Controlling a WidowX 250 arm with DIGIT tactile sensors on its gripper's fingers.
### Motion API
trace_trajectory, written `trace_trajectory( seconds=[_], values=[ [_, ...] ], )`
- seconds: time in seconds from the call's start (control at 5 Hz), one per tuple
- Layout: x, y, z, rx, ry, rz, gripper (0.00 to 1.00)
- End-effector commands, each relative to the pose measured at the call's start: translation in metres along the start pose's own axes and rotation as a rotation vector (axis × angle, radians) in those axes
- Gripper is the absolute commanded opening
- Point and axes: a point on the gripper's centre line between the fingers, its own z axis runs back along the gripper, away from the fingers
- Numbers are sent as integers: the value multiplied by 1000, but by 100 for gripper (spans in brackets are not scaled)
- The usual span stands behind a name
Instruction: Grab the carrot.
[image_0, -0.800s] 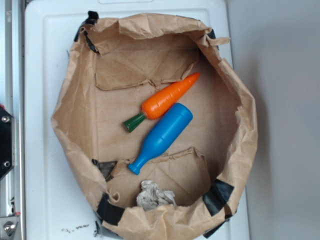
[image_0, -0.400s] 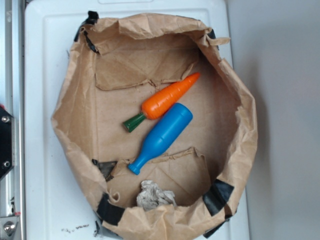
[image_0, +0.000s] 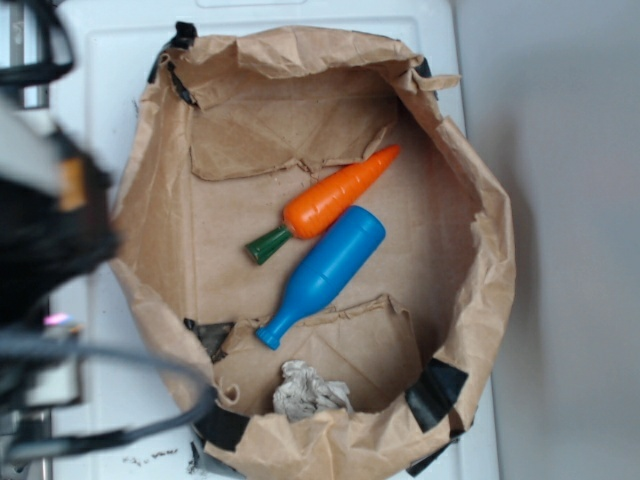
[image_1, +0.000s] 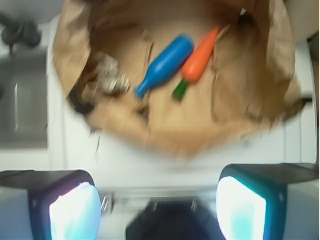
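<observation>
The orange carrot (image_0: 336, 194) with its dark green stem end lies on the floor of the brown paper bag (image_0: 488, 250), point toward the upper right. In the wrist view the carrot (image_1: 200, 57) shows far ahead, in the upper part of the picture. My arm (image_0: 45, 225) is a dark blur at the left edge, outside the bag and well away from the carrot. My gripper (image_1: 157, 200) is open, its two pale pads wide apart over the white surface with nothing between them.
A blue plastic bottle (image_0: 325, 268) lies against the carrot's lower side, neck toward the lower left. A crumpled paper wad (image_0: 310, 390) sits near the bag's front wall. The bag, with its raised crinkled walls, rests on a white tray (image_0: 95, 60).
The arm has swept into the exterior view at the left edge, where only its base showed before. The carrot, the bottle and the bag have not moved.
</observation>
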Motion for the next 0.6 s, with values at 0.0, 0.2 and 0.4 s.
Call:
trace_trajectory(
  seconds=[0.0, 0.2, 0.4],
  values=[
    [80, 29, -45, 41, -102, -54, 100],
    [93, 27, -71, 79, -92, -82, 100],
    [102, 19, -108, 115, -60, -146, 100]
  ],
)
